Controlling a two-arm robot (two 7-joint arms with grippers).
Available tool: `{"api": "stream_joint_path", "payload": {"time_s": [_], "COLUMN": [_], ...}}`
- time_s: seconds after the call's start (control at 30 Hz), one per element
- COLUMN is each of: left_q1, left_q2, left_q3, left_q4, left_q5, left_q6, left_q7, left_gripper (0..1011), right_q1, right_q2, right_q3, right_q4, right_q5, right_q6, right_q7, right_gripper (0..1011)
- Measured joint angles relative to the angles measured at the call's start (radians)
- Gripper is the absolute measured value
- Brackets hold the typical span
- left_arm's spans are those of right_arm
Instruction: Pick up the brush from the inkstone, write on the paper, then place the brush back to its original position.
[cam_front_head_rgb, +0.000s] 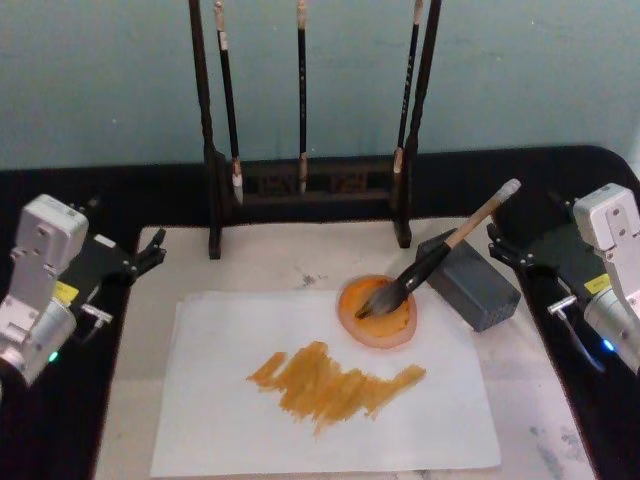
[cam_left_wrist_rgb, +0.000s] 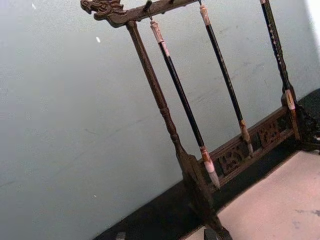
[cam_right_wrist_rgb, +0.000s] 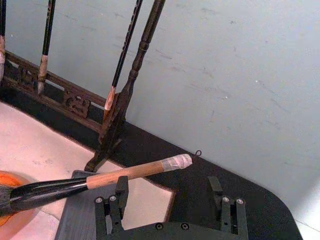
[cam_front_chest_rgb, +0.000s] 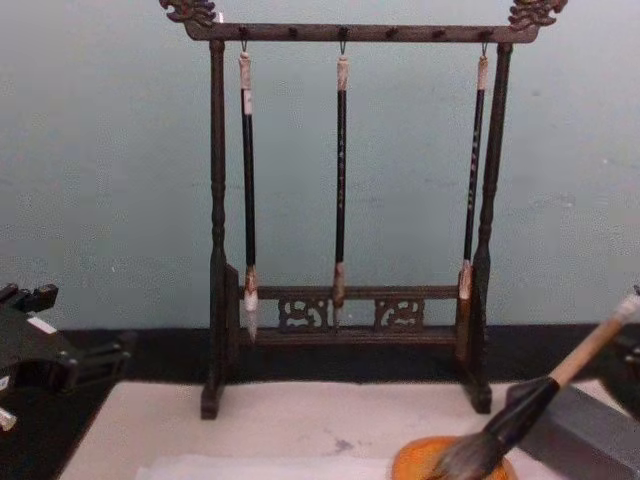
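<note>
White paper (cam_front_head_rgb: 330, 420), streaked orange, lies on the beige-matted tabletop (cam_front_head_rgb: 270, 262) before a teal wall (cam_front_head_rgb: 520, 70); left gripper (cam_front_head_rgb: 150, 252) and right gripper (cam_front_head_rgb: 503, 250) sit open, empty, at its side edges.

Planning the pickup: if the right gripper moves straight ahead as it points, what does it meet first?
Likely the brush, its handle resting across the grey block just ahead of the right gripper; depth unclear.
</note>
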Motion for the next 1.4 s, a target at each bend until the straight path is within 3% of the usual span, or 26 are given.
{"api": "stream_joint_path", "payload": {"time_s": [1.3,1.4], "left_q1": [0.0,0.0], "left_q2": [0.0,0.0], "left_q3": [0.0,0.0], "left_q4": [0.0,0.0], "left_q5": [0.0,0.0], "left_q6": [0.0,0.0], "left_q7": [0.0,0.0], "left_gripper": [1010,1010], "right_q1": [-0.002,-0.02], "right_q2": [0.0,-0.003], "right_q3": [0.002,0.028], "right_q4": [-0.001,-0.018], "right_q5": [0.001,0.039], "right_q6": [0.0,0.001], "right_q7": [0.001,0.025], "right_gripper": [1000,1000]}}
